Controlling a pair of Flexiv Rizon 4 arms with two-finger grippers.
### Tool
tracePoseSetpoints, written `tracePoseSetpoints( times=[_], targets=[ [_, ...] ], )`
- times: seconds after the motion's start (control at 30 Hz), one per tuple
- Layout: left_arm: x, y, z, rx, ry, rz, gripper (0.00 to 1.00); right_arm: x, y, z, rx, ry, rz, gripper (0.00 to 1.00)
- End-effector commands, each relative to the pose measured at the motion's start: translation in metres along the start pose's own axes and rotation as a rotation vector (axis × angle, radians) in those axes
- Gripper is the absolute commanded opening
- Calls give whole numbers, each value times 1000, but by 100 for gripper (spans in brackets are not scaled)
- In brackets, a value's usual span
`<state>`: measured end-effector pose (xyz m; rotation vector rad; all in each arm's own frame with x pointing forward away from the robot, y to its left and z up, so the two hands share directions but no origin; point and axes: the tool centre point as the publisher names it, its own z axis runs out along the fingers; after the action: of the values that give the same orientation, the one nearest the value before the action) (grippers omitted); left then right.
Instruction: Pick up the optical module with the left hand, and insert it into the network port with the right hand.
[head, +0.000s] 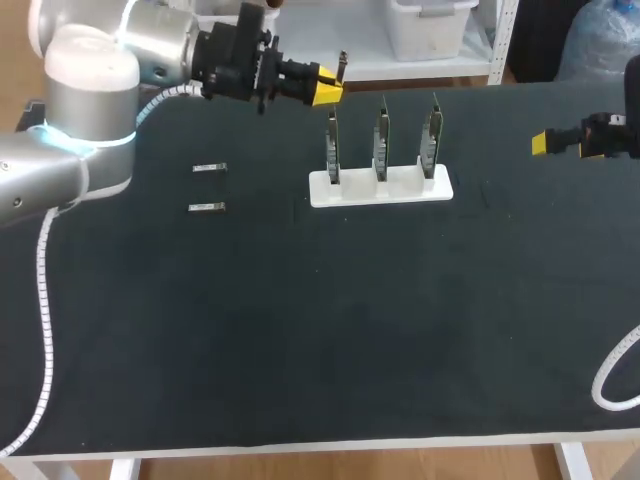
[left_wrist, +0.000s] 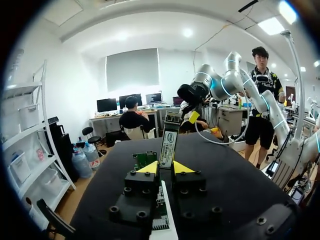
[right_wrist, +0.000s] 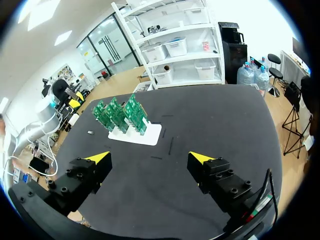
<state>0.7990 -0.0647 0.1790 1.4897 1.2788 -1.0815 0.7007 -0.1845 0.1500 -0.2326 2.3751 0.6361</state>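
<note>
Left claw (head: 328, 88) raised over far side of worktop (head: 330, 330), clamped on module (left_wrist: 168, 142). Module gripped from both sides by yellow tips, sticking out past them. Claw near leftmost of three green boards (head: 381, 140), which stand upright in white stand (head: 380, 187).

Right claw (right_wrist: 150, 159) at right side of worktop, well apart from stand, fingers wide apart, nothing between them.

Two loose modules (head: 209, 168) lie flat left of stand, apart from each other.

White cable (head: 612, 385) loops at near right edge.
</note>
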Motion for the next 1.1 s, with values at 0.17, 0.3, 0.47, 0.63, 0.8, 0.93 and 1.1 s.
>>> tracePoseSetpoints(
  times=[0.17,0.3,0.47,0.63,0.8,0.93,1.1],
  targets=[
    [2,0,-1,16,1,-29,0,0,1,-1,4,0,1,100],
    [5,5,1,31,0,-36,0,0,1,-1,4,0,1,100],
    [6,12,1,47,-39,-6,0,0,1,-1,4,0,1,100],
    [3,17,4,69,-34,7,0,0,1,-1,4,0,1,100],
    [3,20,6,82,-36,7,0,0,1,-1,4,0,1,100],
    [3,20,6,82,-36,7,0,0,1,-1,4,0,1,100],
    [3,20,6,82,-36,7,0,0,1,-1,4,0,1,100]
  ],
)
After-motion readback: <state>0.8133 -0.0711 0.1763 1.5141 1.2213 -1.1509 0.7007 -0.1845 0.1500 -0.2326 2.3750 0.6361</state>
